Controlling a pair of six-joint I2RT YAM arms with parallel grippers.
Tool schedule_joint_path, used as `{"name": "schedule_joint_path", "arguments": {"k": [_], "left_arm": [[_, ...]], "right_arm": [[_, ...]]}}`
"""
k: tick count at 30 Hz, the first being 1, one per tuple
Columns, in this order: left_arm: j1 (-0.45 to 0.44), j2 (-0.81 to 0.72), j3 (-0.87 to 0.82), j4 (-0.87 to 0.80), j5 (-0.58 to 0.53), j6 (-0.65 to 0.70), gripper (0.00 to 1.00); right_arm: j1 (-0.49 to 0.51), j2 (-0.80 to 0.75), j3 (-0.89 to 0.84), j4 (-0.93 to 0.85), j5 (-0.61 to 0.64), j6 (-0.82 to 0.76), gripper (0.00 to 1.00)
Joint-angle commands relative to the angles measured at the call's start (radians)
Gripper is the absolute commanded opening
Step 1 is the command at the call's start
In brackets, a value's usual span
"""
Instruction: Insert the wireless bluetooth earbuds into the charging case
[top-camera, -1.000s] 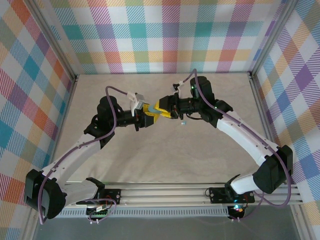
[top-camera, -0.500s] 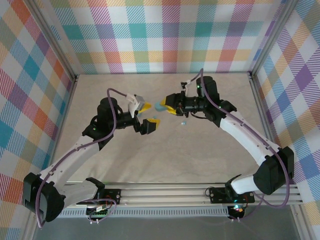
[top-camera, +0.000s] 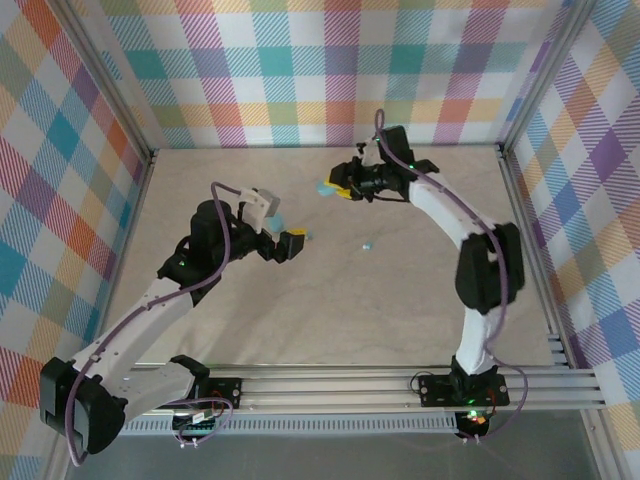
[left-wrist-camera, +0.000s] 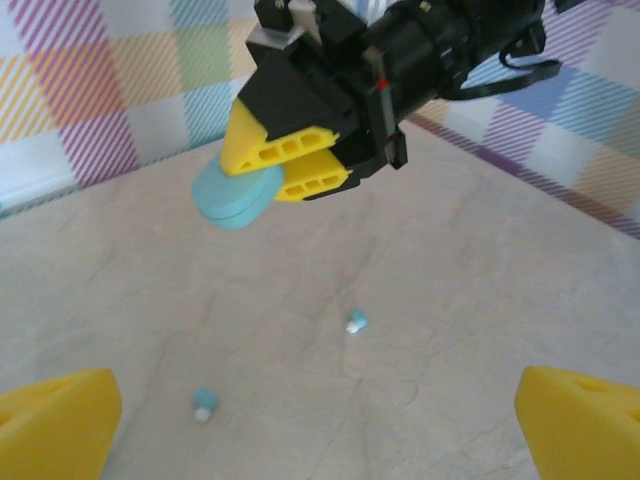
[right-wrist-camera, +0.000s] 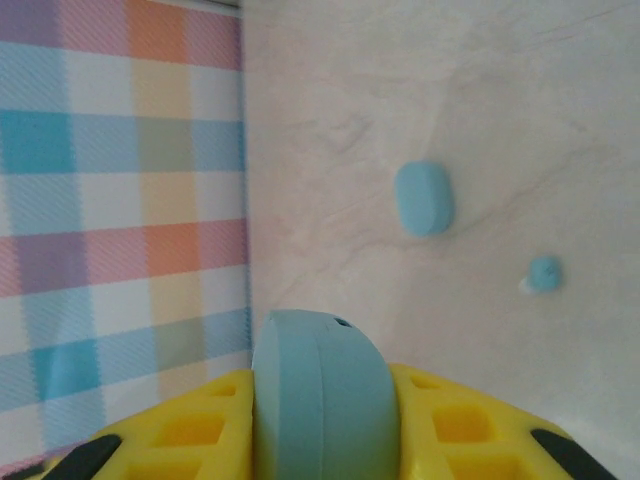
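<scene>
The right gripper (left-wrist-camera: 288, 168) hung over the far part of the table (top-camera: 330, 320), its yellow jaws clamped on a teal oval charging case (left-wrist-camera: 237, 195) held clear of the surface. The left gripper (left-wrist-camera: 320, 430) faced it from nearby, jaws spread wide apart. One earbud (left-wrist-camera: 356, 322) lay loose on the table below the held case, a second earbud (left-wrist-camera: 204, 403) apart from it, nearer the left gripper. Another teal case (right-wrist-camera: 424, 198) lay flat on the table
</scene>
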Motion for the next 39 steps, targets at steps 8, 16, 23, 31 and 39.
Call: {"name": "schedule_joint_path", "arguments": {"k": [8,16,23,31,39], "left_arm": [[0.064,0.098,-0.081,0.133,-0.376,-0.234,1.00],[0.097,0.175,-0.072,0.128,-0.491,-0.244,1.00],[0.113,0.224,-0.073,0.092,-0.510,-0.247,1.00],[0.122,0.304,0.041,-0.103,-0.524,-0.268,1.00],[0.137,0.516,0.203,-0.182,-0.344,-0.330,0.99]], "right_arm": [[-0.014,0.389,0.307,-0.146,0.140,-0.137,0.26],[-0.034,0.529,0.427,-0.194,0.150,-0.150,0.26],[-0.041,0.529,0.436,-0.250,0.199,-0.208,0.43],[-0.048,0.462,0.440,-0.326,0.252,-0.259,0.60],[-0.049,0.339,0.382,-0.387,0.343,-0.317,0.68]]}}
